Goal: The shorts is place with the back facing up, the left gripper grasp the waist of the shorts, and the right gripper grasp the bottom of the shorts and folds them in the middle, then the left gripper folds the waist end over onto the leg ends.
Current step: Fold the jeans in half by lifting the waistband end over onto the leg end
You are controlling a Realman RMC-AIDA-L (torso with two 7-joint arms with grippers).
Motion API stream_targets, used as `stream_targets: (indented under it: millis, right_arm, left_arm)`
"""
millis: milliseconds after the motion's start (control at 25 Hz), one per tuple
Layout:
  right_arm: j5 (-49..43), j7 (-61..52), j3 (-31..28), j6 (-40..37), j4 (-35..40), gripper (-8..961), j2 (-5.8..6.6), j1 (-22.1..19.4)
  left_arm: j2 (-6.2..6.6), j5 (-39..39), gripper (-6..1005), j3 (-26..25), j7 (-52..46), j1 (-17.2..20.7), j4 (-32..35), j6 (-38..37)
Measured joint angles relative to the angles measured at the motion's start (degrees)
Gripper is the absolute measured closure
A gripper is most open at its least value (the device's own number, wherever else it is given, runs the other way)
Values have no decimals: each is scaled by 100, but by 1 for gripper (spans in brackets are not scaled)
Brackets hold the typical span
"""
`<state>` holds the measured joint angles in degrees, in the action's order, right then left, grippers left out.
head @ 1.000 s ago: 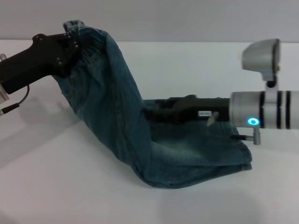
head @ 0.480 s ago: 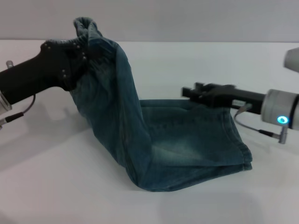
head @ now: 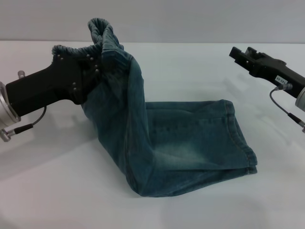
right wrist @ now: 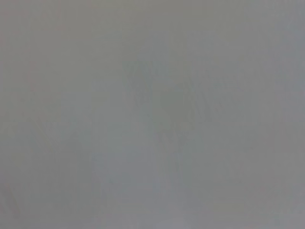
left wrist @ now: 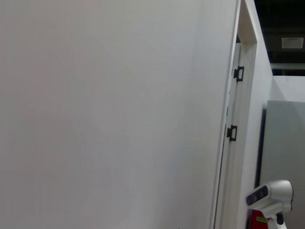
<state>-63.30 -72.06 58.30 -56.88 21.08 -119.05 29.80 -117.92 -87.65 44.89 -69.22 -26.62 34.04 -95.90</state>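
Observation:
The blue-green denim shorts [head: 190, 143] lie folded lengthwise on the white table [head: 57, 191]. Their leg ends [head: 248, 155] rest flat at the right. The gathered waist [head: 102, 36] is lifted high at the left, and the cloth hangs down from it in a slope. My left gripper [head: 93, 67] is shut on the waist, with its black body reaching in from the left. My right gripper [head: 237, 52] hangs open in the air at the upper right, clear of the shorts and holding nothing. Neither wrist view shows the shorts.
White table surface runs all around the shorts, and its far edge meets a pale wall [head: 190, 19]. The left wrist view shows a white wall [left wrist: 119, 114] and a door frame [left wrist: 238, 119]. The right wrist view is plain grey.
My left gripper has carried the waist to the right. My right gripper has drawn back up and to the right, off the shorts.

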Motion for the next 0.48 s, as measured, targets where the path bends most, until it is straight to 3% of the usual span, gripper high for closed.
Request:
stream_targets:
  millis: [480]
  right_arm:
    - [135, 219, -3, 77, -175, 356, -5, 59]
  left_arm:
    - [-28, 40, 882, 538, 7, -169, -67, 30]
